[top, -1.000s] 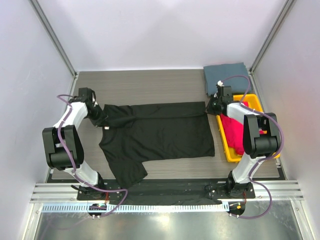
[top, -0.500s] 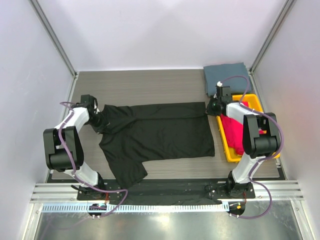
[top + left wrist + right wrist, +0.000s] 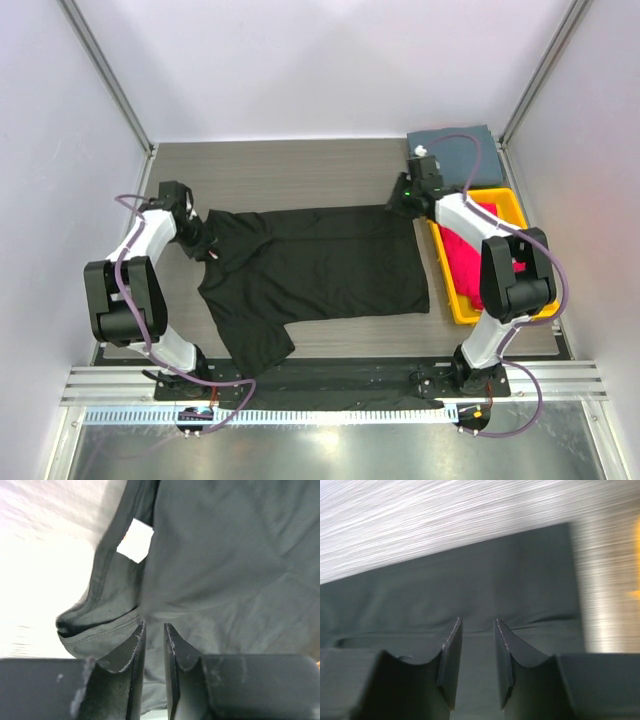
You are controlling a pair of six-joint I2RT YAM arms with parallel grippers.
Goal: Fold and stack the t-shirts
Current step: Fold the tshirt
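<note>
The black t-shirt (image 3: 320,265) lies spread flat on the table, neck to the left, one sleeve toward the near edge. My left gripper (image 3: 203,243) sits low at its neck. In the left wrist view its jaws (image 3: 154,630) stand a little apart over the cloth (image 3: 225,555), near the white neck label (image 3: 136,541). My right gripper (image 3: 400,203) hovers over the shirt's far right hem corner; its jaws (image 3: 476,625) are open with flat cloth (image 3: 470,580) beneath. A folded grey-blue t-shirt (image 3: 455,150) lies at the back right. A magenta-red t-shirt (image 3: 466,258) lies in the tray.
The yellow plastic tray (image 3: 503,205) stands along the right side, just right of the black shirt's hem. White walls and metal posts close in the wooden table (image 3: 290,170) on three sides. The arm bases sit on a rail at the near edge.
Both grippers have opened and let go of the black shirt. The right gripper has moved back and left from the tray's edge to the hem corner. The left gripper has barely shifted.
</note>
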